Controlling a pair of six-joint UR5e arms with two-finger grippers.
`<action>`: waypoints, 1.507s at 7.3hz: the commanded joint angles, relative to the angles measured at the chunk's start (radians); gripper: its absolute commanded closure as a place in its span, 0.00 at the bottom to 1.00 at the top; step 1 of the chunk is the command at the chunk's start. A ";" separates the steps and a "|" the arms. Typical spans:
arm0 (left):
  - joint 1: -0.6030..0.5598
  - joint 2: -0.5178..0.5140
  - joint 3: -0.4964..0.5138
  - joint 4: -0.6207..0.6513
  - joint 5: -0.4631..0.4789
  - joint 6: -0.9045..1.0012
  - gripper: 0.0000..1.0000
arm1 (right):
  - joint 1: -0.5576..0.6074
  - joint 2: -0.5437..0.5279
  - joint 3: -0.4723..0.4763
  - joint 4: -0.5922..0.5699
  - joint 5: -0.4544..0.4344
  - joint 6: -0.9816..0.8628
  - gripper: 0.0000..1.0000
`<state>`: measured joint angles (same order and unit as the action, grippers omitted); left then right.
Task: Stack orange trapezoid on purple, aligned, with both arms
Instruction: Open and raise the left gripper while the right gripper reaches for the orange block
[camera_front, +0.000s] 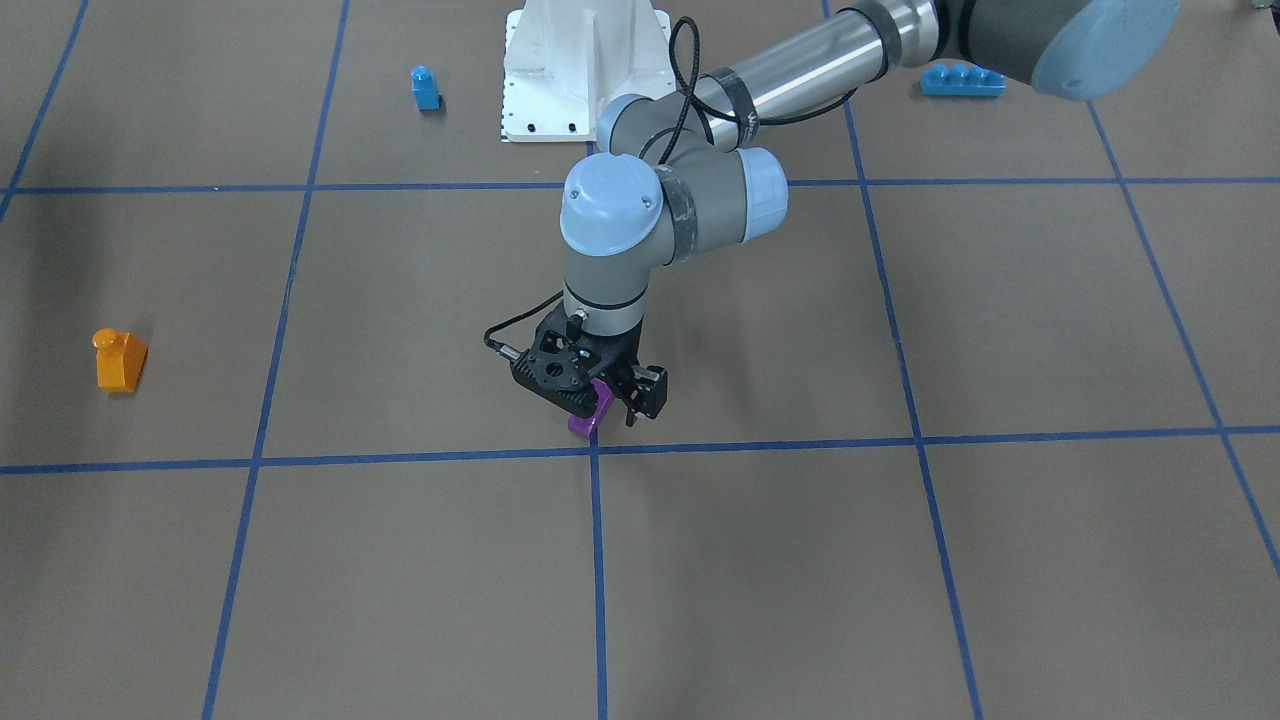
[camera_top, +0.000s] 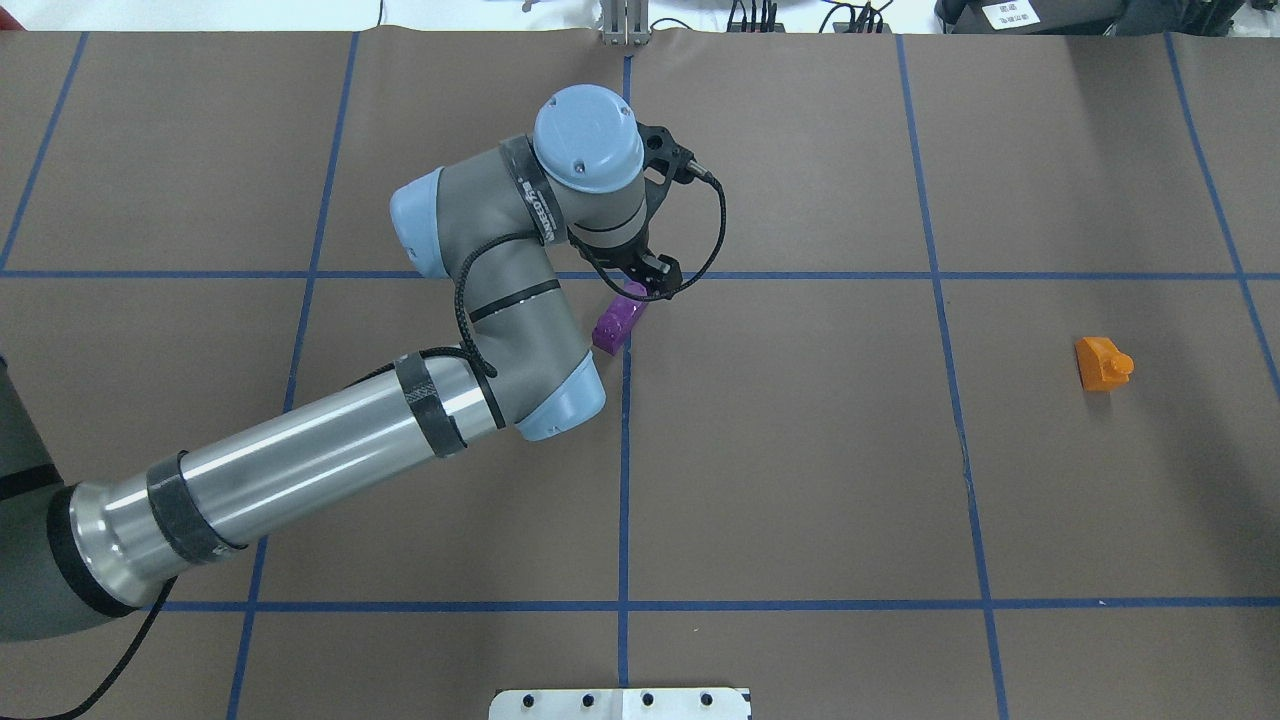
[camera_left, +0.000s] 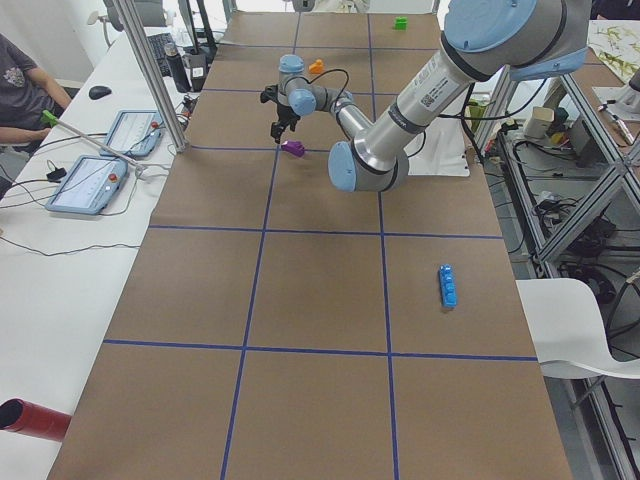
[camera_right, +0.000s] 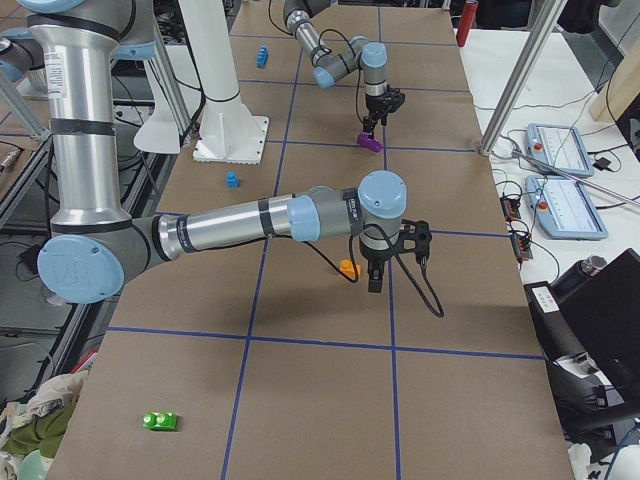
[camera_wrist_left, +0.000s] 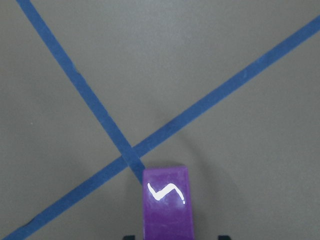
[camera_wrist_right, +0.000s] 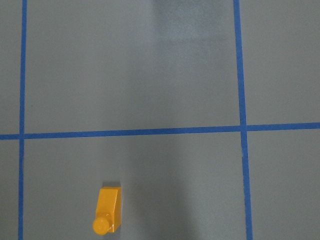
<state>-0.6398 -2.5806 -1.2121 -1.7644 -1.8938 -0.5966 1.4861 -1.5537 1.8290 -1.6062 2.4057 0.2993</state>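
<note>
The purple brick (camera_front: 585, 422) lies on the table by a blue tape crossing near the middle, and shows in the overhead view (camera_top: 618, 322). My left gripper (camera_front: 612, 408) hangs low over its far end, jaws open to either side of it. In the left wrist view the purple brick (camera_wrist_left: 167, 205) sits between the fingertips (camera_wrist_left: 129, 237), with gaps on both sides. The orange trapezoid (camera_top: 1100, 362) stands alone far off on my right side (camera_front: 119, 360). My right gripper (camera_right: 375, 275) shows only in the exterior right view, high above the orange trapezoid (camera_wrist_right: 107, 212); I cannot tell whether it is open or shut.
A small blue single-stud brick (camera_front: 425, 88) and a long blue brick (camera_front: 962, 80) lie near the white base pedestal (camera_front: 585, 70). A green brick (camera_right: 160, 421) lies near the table's right end. Blue tape lines grid the brown table.
</note>
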 joint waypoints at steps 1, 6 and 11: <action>-0.066 -0.001 -0.163 0.223 -0.074 -0.022 0.00 | -0.154 -0.035 0.119 0.067 -0.097 0.236 0.00; -0.090 0.007 -0.245 0.301 -0.074 -0.023 0.00 | -0.480 -0.132 -0.015 0.476 -0.272 0.535 0.00; -0.092 0.028 -0.265 0.301 -0.074 -0.023 0.00 | -0.535 -0.042 -0.174 0.542 -0.273 0.535 0.00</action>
<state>-0.7314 -2.5627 -1.4673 -1.4634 -1.9681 -0.6197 0.9602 -1.6189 1.6821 -1.0677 2.1323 0.8352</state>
